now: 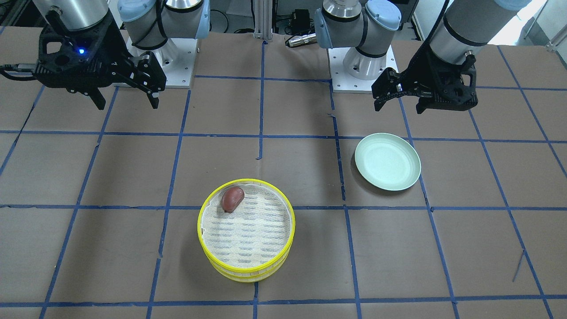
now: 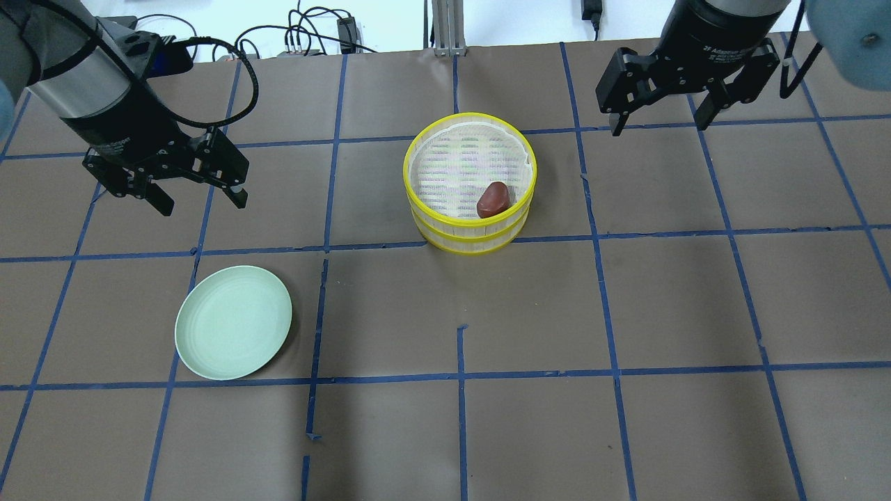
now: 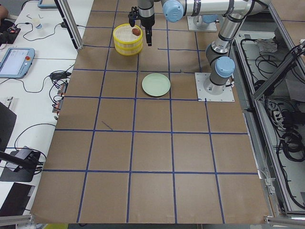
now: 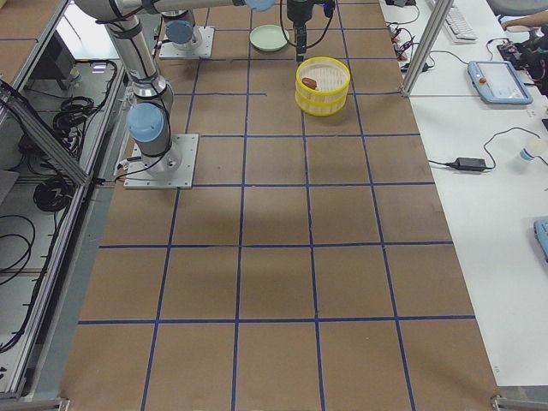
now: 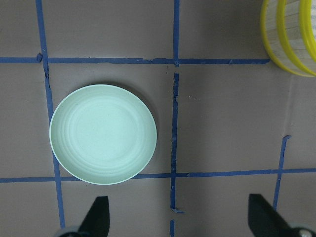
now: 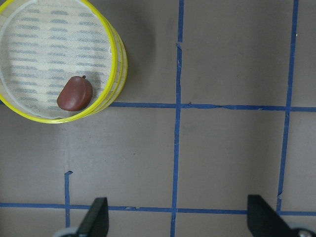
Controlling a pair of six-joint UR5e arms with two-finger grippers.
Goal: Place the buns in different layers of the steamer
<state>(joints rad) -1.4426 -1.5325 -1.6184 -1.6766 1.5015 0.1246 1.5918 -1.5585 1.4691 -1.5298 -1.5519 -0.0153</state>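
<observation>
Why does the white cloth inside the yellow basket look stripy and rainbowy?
Overhead view: the white perforated liner in the yellow-rimmed steamer tray shows faint pink-green bands, probably camera shimmer from its fine weave. Front-facing view: bluish dashes. Right wrist view: grey dashes.

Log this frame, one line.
steamer: trays stacked | brown bun: in top tray | plate: on table | left gripper: open | right gripper: open

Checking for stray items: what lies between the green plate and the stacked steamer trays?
Only bare brown table crossed by blue tape lines lies between plate and steamer trays, clearest in the overhead view.
</observation>
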